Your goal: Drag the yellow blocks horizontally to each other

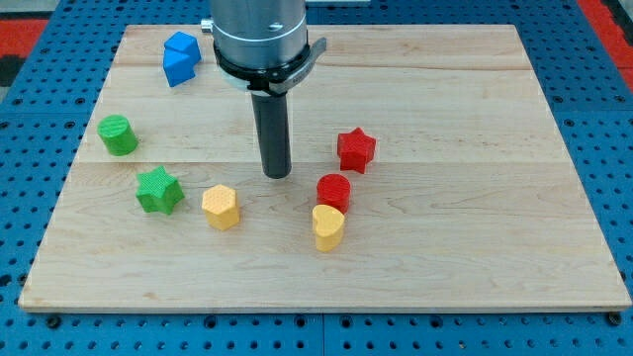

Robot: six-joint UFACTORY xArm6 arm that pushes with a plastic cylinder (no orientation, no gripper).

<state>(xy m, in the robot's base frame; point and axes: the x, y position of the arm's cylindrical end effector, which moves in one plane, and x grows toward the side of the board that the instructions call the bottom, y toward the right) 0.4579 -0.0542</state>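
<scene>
A yellow hexagonal block (221,207) lies left of centre in the lower part of the board. A yellow heart-shaped block (328,226) lies to its right, slightly lower, touching a red round block (334,190) just above it. My tip (277,175) is the lower end of the dark rod. It stands between the two yellow blocks and a little above them, apart from both.
A red star block (356,149) lies right of the tip. A green star block (158,190) and a green round block (118,134) lie at the left. Two blue blocks (181,57) sit together at the top left. The wooden board (475,198) rests on a blue pegboard.
</scene>
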